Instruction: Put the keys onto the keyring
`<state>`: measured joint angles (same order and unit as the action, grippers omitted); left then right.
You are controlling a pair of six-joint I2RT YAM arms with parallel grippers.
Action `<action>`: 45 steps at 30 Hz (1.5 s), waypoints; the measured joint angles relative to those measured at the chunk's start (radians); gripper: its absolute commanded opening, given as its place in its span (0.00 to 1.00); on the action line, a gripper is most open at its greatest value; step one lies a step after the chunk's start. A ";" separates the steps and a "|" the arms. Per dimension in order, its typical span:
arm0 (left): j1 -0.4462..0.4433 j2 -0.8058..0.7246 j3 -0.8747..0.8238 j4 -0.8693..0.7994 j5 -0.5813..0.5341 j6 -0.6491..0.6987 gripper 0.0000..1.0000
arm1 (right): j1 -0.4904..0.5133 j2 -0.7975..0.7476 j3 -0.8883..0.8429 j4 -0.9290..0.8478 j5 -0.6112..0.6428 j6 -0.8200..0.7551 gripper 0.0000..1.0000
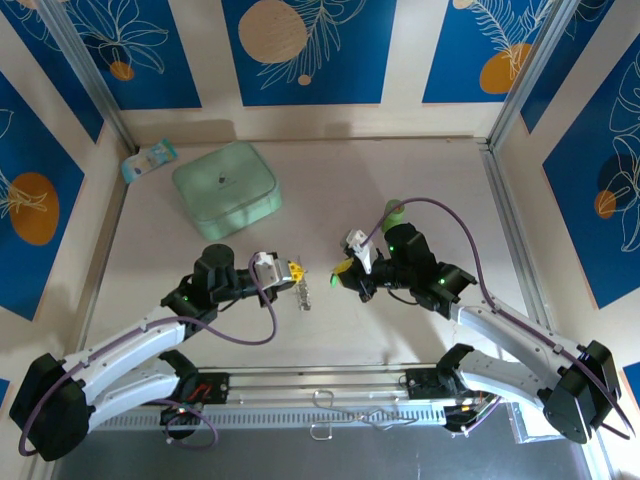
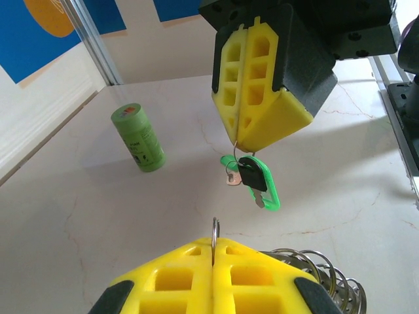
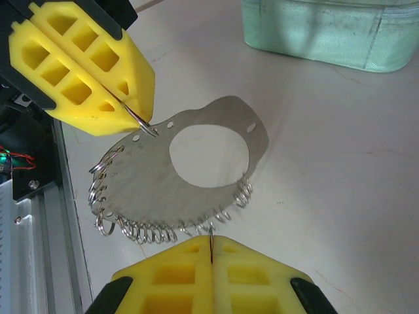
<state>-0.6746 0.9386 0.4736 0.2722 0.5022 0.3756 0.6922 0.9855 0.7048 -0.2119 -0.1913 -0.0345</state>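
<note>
Left pincer [image 3: 135,112] is clamped on one edge ring of the keyring [image 3: 144,176], which dangles below it. Right pincer [image 2: 241,139], at its 3 o'clock, pinches the thin loop carrying the keys [image 2: 253,176]. Threading looks to be the step in hand. Next, that loop needs aligning with a keyring ring and working on.

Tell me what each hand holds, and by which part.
Left hand pinches a small ring on the edge of the keyring plate. Right hand pinches the thin ring the keys hang from.

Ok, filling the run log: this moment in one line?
left gripper: shut on edge ring of silvery metal ring plate | right gripper: shut on ring of green-headed keys | keys hanging, not yet on plate
</note>
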 measured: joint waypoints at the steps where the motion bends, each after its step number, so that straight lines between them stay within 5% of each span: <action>1: 0.000 0.000 0.000 0.000 0.003 0.000 0.00 | 0.000 0.000 0.000 0.004 -0.007 -0.001 0.00; 15: 0.000 0.008 0.000 0.000 0.060 -0.003 0.00 | 0.047 0.066 0.053 0.032 -0.112 -0.037 0.00; 45: -0.003 0.008 -0.006 0.042 0.066 -0.029 0.00 | 0.090 0.157 0.097 0.077 -0.048 0.010 0.00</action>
<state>-0.6773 0.9466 0.4671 0.3141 0.5682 0.3462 0.7822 1.1423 0.8013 -0.1352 -0.2394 -0.0250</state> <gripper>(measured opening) 0.056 0.063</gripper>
